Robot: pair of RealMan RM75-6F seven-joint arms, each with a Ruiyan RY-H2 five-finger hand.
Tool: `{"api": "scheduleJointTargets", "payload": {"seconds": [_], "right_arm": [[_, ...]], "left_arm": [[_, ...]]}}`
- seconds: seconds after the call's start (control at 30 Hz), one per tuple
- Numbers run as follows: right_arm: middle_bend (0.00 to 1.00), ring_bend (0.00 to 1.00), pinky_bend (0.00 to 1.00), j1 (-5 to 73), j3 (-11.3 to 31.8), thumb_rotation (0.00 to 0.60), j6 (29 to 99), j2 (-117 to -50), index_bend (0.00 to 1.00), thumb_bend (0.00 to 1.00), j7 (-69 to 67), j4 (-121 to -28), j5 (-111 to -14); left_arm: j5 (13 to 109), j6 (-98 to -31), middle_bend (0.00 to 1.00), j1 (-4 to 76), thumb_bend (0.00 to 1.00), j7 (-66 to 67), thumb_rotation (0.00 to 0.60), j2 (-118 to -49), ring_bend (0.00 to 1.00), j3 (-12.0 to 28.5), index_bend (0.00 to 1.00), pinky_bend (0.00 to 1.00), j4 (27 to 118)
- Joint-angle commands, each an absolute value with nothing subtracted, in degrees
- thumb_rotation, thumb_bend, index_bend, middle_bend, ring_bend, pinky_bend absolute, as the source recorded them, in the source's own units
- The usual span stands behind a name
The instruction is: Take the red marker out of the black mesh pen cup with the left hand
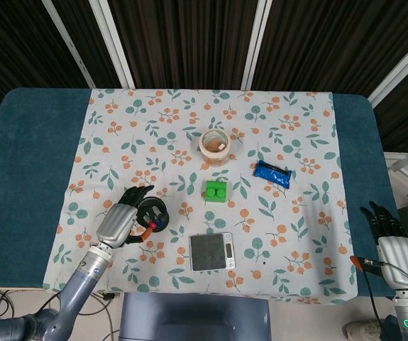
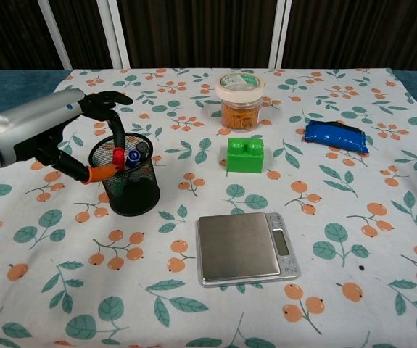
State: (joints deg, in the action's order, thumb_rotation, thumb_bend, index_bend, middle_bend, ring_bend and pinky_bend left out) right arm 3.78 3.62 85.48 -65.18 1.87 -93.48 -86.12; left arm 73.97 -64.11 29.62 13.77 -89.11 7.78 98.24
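Left robot hand [image 2: 67, 138] open, fingers spread around rim of black mesh pen cup [image 2: 127, 183], red marker [image 2: 120, 156] inside cup, right robot hand [image 1: 394, 245] open at table [image 1: 19, 177] edge

The left hand [image 2: 63, 138] crowds the black mesh pen cup [image 2: 128, 187] from its left and over the rim. Right of the cup the bench [image 2: 193, 188] lies open up to the green block [image 2: 245, 155] and the scale [image 2: 246, 248].
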Motion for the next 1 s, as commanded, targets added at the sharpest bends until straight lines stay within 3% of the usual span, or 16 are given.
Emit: {"api": "scheduleJointTargets", "payload": {"seconds": [0.03,0.43,0.73,1.0], "right_arm": [[0.0,0.04,0.17,3.8,3.6,0.6,85.5,-65.2,0.12,0.12,1.9,-93.5,-86.1],[0.0,0.04,0.17,3.8,3.7,0.6,85.4,-65.1,0.12,0.12,1.9,-93.6,-86.0],[0.0,0.04,0.17,3.8,3.6,0.6,85.5,-65.3,0.12,0.12,2.3,-93.7,-86.1],[0.0,0.04,0.17,3.8,3.7,0.6,85.4,-65.3,0.12,0.12,2.7,-93.7,-85.9]], "left_arm": [[73.7,-64.1,0.05,29.8,0.33,13.8,0.6,-89.0,0.0,7.9,0.55,0.01,98.3],[73.7,-64.8,0.06,29.8,0.35,12.9,0.6,-86.0,0.0,8.4,0.57,0.01,102.3],[81.4,-70.8,0.07,26.7,0.35,4.7,0.6,-74.2,0.0,9.4,0.58,0.01,113.1],[84.1,-75.8,0.08,23.4,0.35,-7.3,0.6,-65.3,0.0,11.1,0.58,0.01,110.3]]}}
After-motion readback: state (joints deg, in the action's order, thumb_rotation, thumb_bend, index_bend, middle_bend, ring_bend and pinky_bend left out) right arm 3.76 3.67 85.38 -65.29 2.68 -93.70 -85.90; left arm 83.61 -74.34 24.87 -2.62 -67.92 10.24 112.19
